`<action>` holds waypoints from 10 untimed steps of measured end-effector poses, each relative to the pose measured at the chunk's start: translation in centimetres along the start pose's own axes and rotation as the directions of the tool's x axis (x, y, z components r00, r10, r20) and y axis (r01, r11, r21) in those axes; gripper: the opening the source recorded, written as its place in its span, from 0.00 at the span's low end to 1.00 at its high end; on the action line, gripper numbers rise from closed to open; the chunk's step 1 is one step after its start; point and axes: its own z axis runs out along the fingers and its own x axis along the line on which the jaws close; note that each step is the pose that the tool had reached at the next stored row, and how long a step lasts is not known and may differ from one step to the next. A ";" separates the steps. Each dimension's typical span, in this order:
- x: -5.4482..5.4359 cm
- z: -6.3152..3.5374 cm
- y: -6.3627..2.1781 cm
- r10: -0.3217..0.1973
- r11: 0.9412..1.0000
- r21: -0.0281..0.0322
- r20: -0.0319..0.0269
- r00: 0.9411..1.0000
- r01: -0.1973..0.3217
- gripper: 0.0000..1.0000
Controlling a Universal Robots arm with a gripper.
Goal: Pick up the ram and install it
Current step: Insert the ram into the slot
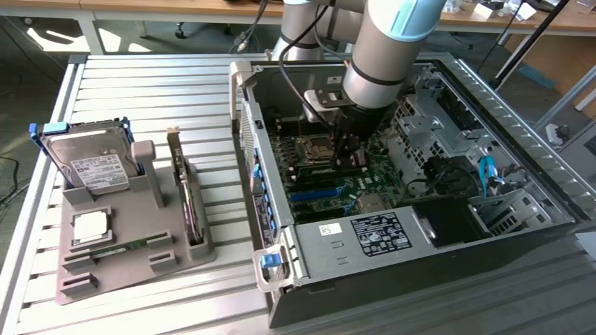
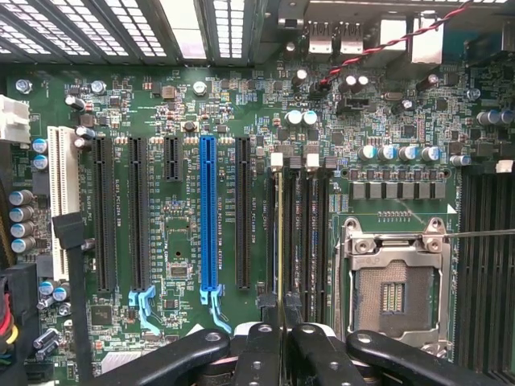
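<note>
I had the gripper (image 1: 351, 155) down inside the open computer case (image 1: 521, 132), fingers nearly shut on the ram (image 2: 279, 257), pinching the thin stick edge-on above the memory slots (image 2: 302, 241) beside the empty processor socket (image 2: 394, 289). In the wrist view the stick's long axis ran along the slots, pointing away from the fingers toward the case's rear ports. To seat it well, I judged, I needed it square over one slot, notch matched, both ends level, and pressure straight down rather than tilted. A second stick (image 1: 121, 248) stood on edge in the grey parts tray (image 1: 186, 258) outside the case.
</note>
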 end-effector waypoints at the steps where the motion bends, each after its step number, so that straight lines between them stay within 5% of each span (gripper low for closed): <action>1: 0.0 0.09 0.00 0.000 1.000 0.000 0.000 1.000 0.000 0.12; 10: 0.0 0.17 0.00 0.000 1.000 0.000 0.000 1.000 0.000 0.12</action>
